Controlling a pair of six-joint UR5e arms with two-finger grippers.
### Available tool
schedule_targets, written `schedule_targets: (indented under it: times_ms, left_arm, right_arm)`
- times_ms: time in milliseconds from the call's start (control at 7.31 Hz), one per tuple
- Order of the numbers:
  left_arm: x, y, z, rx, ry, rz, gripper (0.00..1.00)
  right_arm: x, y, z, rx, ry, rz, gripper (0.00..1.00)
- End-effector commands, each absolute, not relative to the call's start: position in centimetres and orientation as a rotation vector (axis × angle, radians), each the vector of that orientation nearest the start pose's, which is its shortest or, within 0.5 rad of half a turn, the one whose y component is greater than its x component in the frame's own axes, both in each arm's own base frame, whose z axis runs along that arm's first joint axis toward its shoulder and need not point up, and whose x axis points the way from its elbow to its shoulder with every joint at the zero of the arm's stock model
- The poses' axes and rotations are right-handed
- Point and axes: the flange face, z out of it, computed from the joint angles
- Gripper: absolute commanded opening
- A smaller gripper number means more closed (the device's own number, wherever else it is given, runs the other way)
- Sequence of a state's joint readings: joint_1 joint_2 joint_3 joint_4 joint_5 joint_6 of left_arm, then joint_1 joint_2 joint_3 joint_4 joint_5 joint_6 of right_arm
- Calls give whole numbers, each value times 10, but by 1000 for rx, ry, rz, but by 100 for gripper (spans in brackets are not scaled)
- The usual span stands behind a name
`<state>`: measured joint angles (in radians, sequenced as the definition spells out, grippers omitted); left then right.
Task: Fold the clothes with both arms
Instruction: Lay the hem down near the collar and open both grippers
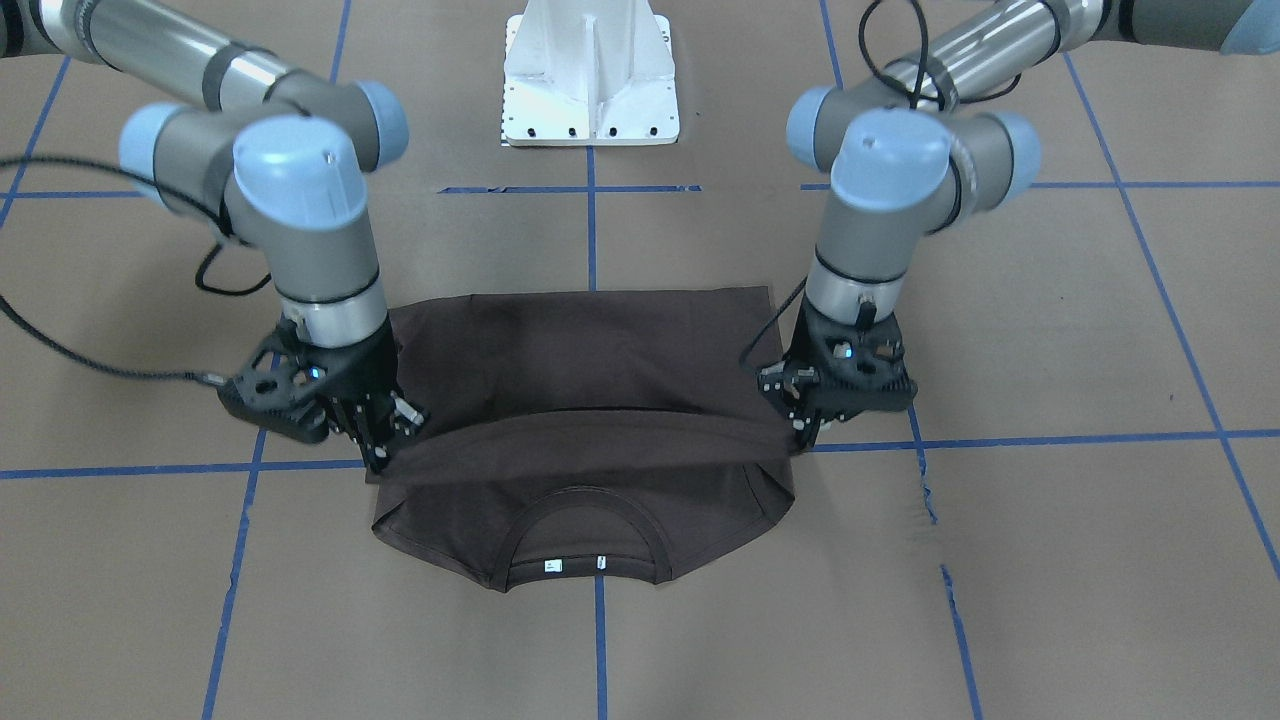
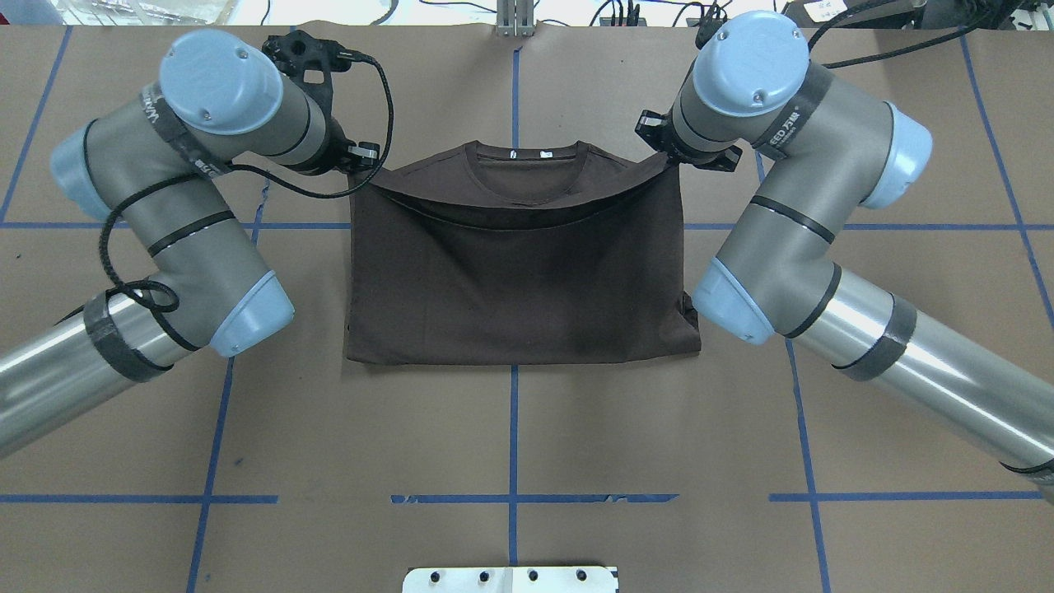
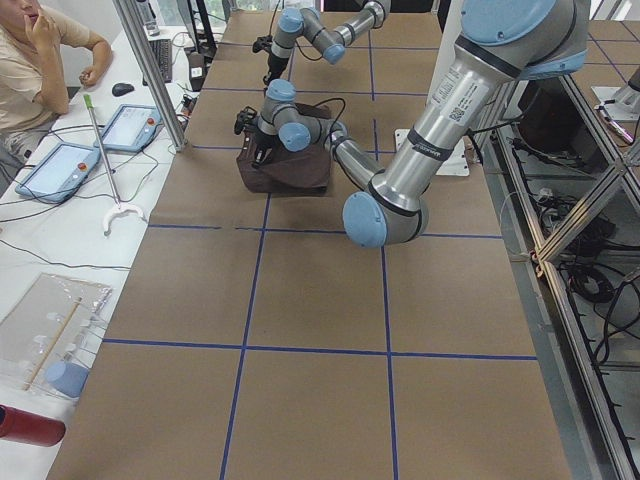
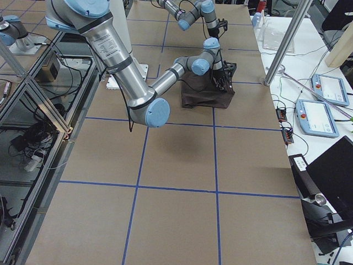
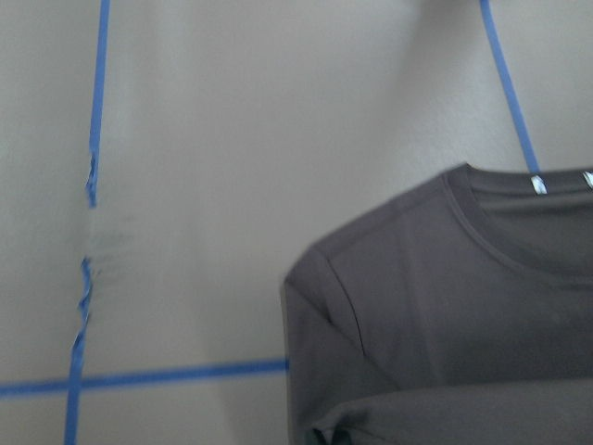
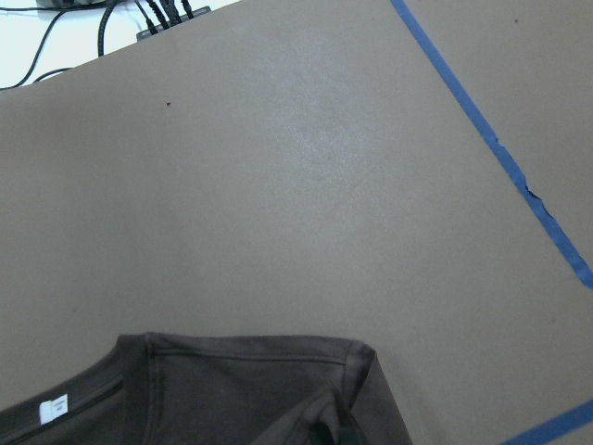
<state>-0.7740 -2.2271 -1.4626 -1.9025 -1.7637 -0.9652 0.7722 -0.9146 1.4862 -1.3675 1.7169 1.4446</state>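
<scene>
The front-facing camera sits across the tabletop (image 1: 1100, 560) from the robot and looks steeply down. The white pedestal base (image 1: 590, 90) is at its top edge, and it is near enough that the right claw (image 1: 385, 450) and left claw (image 1: 808, 432) show large. The overhead camera looks forward and down from behind the robot. These two views share the base and the T-shirt (image 1: 580, 350) stretched between the claws. The two side cameras stand well back at the tabletop's ends and look along it, so both claws are small and far. Each wrist camera looks down from close above its claw, onto the T-shirt's collar and the bare tabletop beyond the claw.
</scene>
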Motion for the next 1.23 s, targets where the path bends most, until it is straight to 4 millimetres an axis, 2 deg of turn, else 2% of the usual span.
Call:
schedule_targets:
  times_ms: [0,274,547,684,821,958,1095]
  left_arm:
    - [467,-615,314,414,780,-74,0]
    - [476,-613,324,400,771,-66,0]
    - [475,-612,323,403,773,-64,0]
    - [472,-610,323,429,775,-22,90]
    - [460,-601,315,479,799,35,100]
    - [441,-582,322,492,816,42,100]
    - [430,-567,319,498,837,53,100]
  right_arm:
    - [-460,-594,308,214,-770,536,0]
    - [-470,-591,328,198,-737,527,0]
    - [-468,-592,334,208,-724,497,0]
    - [-469,-592,332,240,-718,416,99]
    - [-458,-598,327,257,-724,383,100]
    - [-445,-606,329,273,-714,351,100]
    - [-432,-609,334,270,-722,280,100]
